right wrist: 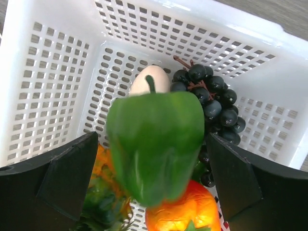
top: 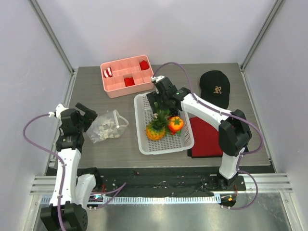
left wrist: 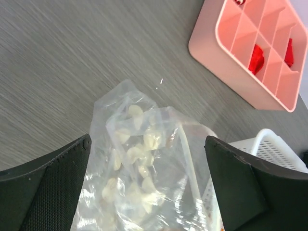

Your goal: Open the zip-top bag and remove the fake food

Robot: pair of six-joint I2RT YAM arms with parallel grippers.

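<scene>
The zip-top bag [top: 108,126], clear with white dots, lies crumpled on the table at the left. My left gripper [top: 89,114] stands open beside it. In the left wrist view the bag [left wrist: 144,168] fills the gap between the wide-apart fingers [left wrist: 45,192] without being pinched. My right gripper [right wrist: 153,183] is open over the white basket [right wrist: 48,72]. A blurred green pepper [right wrist: 154,144] is between its fingers and touches neither. Below it in the basket lie dark grapes [right wrist: 214,103], a whitish piece [right wrist: 147,78], an orange tomato [right wrist: 185,216] and the pineapple [top: 155,131].
A pink compartment tray [top: 126,74] with red pieces sits at the back, close to the basket [top: 140,130]. A black cap [top: 214,86] rests at the back right. A red mat [top: 208,137] lies right of the basket, under my right arm.
</scene>
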